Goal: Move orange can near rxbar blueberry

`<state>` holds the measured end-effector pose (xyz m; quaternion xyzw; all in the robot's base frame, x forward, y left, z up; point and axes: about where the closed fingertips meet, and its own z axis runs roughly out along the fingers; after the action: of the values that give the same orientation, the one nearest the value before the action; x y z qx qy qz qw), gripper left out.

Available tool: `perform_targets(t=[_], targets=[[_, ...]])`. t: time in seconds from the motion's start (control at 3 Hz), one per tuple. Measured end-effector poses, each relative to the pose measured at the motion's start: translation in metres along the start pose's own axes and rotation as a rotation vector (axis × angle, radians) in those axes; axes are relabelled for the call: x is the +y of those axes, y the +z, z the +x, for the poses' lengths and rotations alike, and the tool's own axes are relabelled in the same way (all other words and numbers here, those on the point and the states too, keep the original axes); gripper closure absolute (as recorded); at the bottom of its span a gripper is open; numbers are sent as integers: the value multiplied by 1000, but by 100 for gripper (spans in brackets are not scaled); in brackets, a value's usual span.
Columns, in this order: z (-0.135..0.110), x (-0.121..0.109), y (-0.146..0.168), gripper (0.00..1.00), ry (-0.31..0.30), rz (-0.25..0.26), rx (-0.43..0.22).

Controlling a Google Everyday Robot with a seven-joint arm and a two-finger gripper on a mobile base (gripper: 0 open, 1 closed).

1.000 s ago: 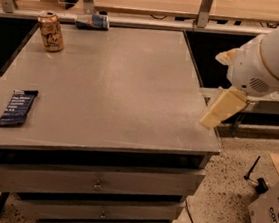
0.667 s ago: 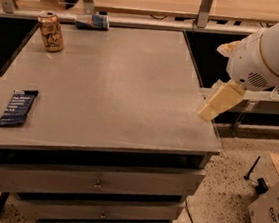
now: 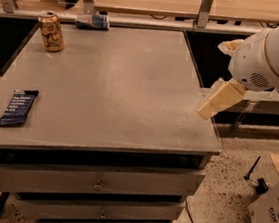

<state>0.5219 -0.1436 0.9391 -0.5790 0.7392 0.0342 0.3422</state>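
The orange can (image 3: 51,31) stands upright at the far left corner of the grey table (image 3: 117,86). The rxbar blueberry (image 3: 17,107) lies flat near the table's left front edge, well apart from the can. My gripper (image 3: 220,98) hangs at the table's right edge, far from both things, below the white arm (image 3: 272,50). It holds nothing that I can see.
A blue and silver can (image 3: 92,21) lies on its side at the table's back edge, right of the orange can. Drawers (image 3: 96,184) are under the tabletop. A cardboard box (image 3: 273,214) and a dark tool (image 3: 255,179) sit on the floor at right.
The arm and gripper have barely moved at the table's right edge. The cans and the bar have not moved.
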Motion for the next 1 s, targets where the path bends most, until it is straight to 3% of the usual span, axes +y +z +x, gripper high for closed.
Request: perform_targets(t=[0.33, 1.0], targets=[[-32, -17, 25, 0, 0, 7, -158], [-130, -68, 105, 0, 21, -15, -447]])
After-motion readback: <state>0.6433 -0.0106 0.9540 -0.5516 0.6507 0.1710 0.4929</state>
